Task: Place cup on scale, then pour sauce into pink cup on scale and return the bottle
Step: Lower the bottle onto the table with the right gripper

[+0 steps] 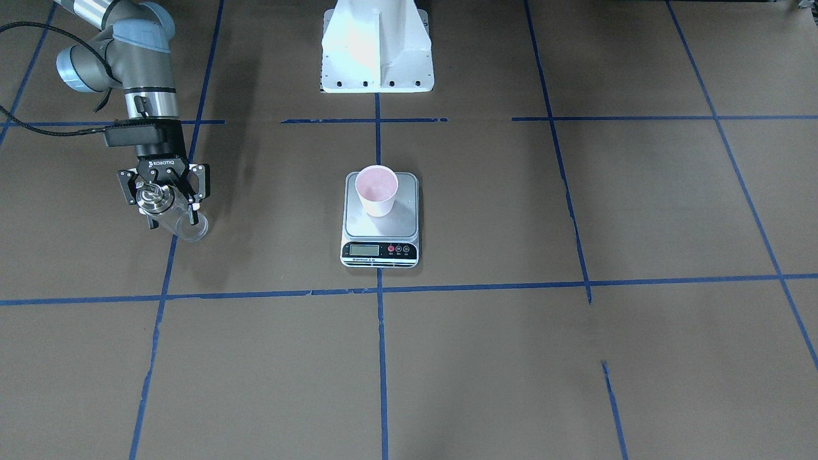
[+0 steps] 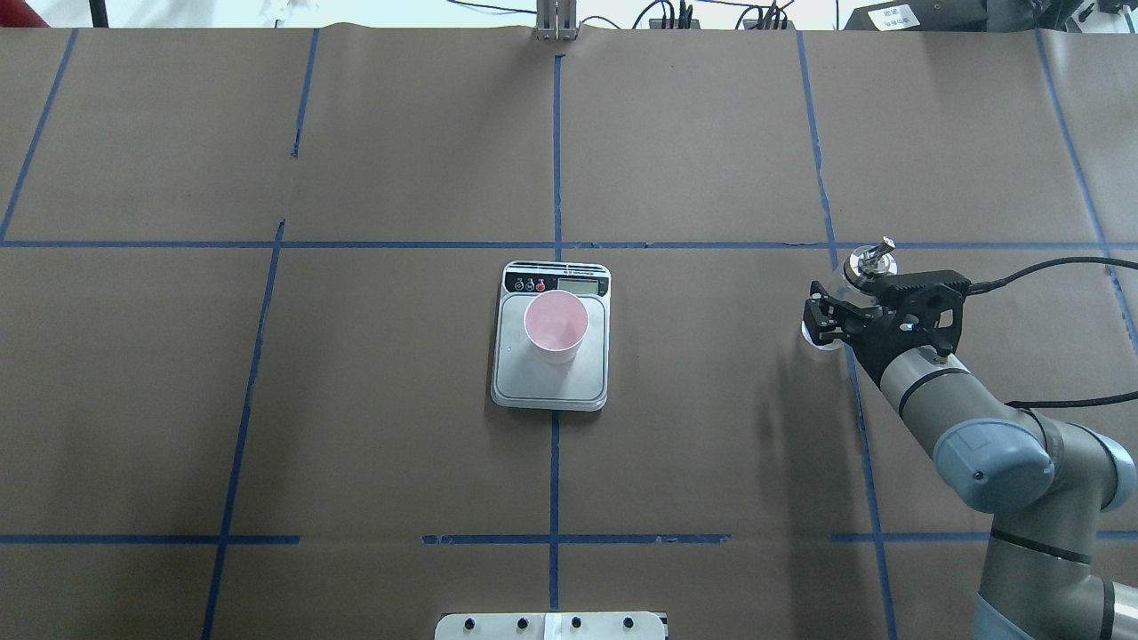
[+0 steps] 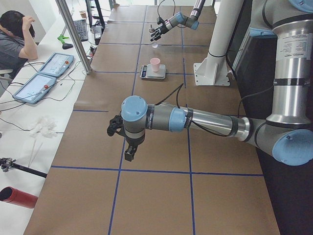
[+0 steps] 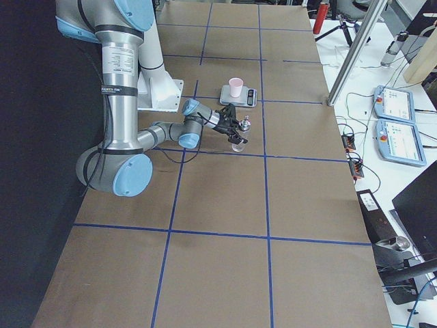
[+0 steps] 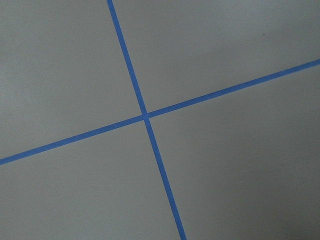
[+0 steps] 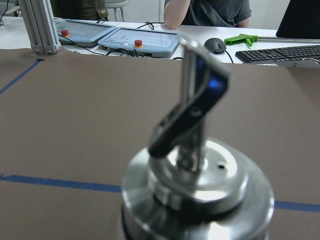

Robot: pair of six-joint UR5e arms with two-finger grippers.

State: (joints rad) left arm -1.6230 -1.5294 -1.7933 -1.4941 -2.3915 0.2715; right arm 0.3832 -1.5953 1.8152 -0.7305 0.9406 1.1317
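Front view, right gripper (image 1: pixel 165 203): clamped on the bottle (image 1: pixel 188 228) just under its cap (image 1: pixel 151 197), far out on the robot's right. I cannot tell whether the base touches the table (image 1: pixel 575 358).
Front view, cup (image 1: pixel 377 190): upright at about the middle of the platform of the scale (image 1: pixel 383 229), with the display facing away from the robot. It is well apart from the bottle.
Overhead, bottle: the cap and spout (image 2: pixel 881 246) show past the gripper body. The glass base shows beside the fingers, close to a blue tape line.
Overhead, cup: pink inside, narrower than the platform, with bare metal on every side.
Left view, left gripper (image 3: pixel 115 125): on the near arm, stretched high over the table and well apart from the scale. It is wide open.
Right view, bottle: upright in the near arm's gripper, apart from the scale, on the side nearer this camera.
Left wrist, table: brown cover with two crossing lines of tape (image 5: pixel 146 117).
Right wrist, cap: large and blurred at the bottom, with the spout rising from it. Table and desk lie beyond.
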